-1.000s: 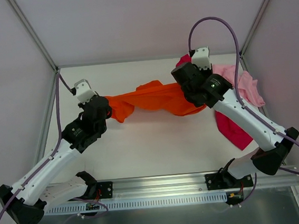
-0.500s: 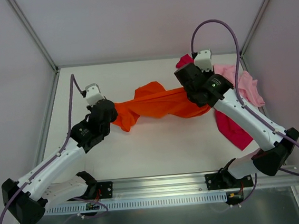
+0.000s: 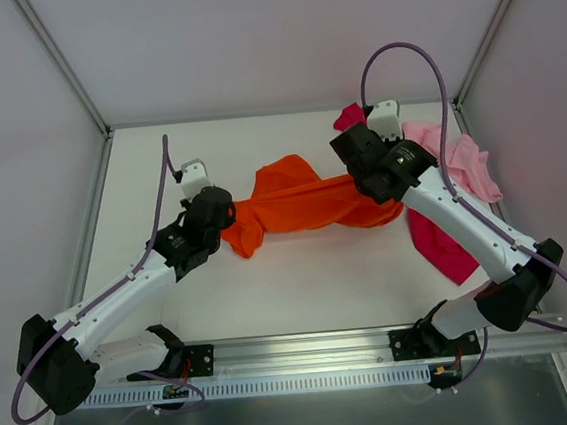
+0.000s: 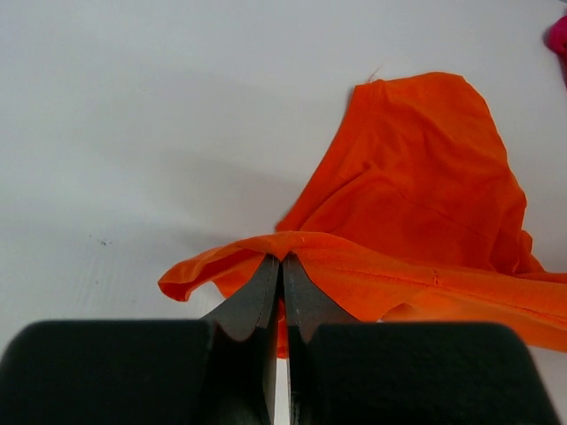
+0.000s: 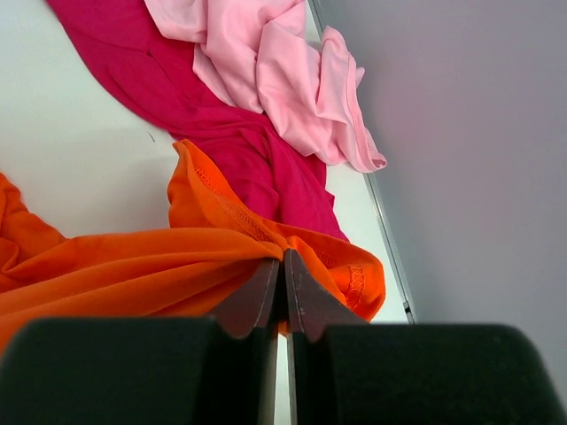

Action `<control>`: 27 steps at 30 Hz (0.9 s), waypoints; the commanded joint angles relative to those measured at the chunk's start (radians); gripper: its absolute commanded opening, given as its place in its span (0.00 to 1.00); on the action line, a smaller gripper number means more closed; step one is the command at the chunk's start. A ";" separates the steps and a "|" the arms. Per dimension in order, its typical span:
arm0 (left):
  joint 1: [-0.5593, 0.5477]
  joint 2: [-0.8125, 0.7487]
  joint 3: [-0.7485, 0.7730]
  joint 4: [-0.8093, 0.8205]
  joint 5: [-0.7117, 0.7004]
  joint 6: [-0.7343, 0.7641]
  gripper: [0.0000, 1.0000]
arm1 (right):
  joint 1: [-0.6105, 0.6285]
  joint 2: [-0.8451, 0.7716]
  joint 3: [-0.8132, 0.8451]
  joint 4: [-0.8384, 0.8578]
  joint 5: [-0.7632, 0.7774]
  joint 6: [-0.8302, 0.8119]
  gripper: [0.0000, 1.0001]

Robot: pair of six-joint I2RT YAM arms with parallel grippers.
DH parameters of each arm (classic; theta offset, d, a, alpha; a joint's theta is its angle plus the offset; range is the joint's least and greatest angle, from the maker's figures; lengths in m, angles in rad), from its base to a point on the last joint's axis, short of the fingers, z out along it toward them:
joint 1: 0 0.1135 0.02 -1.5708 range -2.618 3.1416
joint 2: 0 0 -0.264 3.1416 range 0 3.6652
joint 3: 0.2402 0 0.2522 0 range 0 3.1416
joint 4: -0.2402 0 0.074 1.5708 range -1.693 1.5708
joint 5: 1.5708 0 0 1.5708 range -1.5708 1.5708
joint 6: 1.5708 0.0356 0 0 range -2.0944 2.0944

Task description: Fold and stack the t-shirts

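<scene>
Orange and limp, the soft cloth t-shirt (image 3: 303, 203) stretches bunched across the middle of the white table (image 3: 271, 294), one edge clenched in my left pincer (image 4: 282, 258), the opposite edge in my right pincer (image 5: 283, 257); I judge it light, floppy, best held by its hems.

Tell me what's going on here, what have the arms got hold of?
Both arms hold the orange t-shirt between them, across the table. The left tool is shut on an edge at one end, the right tool on an edge at the other. The shirt is bunched and twisted, not folded. The pink t-shirt and the magenta t-shirt lie crumpled at the right side, the pink partly on the magenta. Nothing is stacked yet.
</scene>
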 commanded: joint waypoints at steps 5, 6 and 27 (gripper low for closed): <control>0.017 0.034 0.010 -0.006 -0.063 -0.002 0.00 | -0.031 0.048 -0.022 -0.006 0.017 0.040 0.42; 0.017 0.034 0.012 -0.010 -0.069 -0.004 0.00 | -0.031 0.047 -0.027 -0.005 0.017 0.043 0.48; 0.017 0.089 0.029 -0.010 -0.101 -0.035 0.00 | 0.000 -0.153 -0.453 0.186 -0.382 0.145 0.61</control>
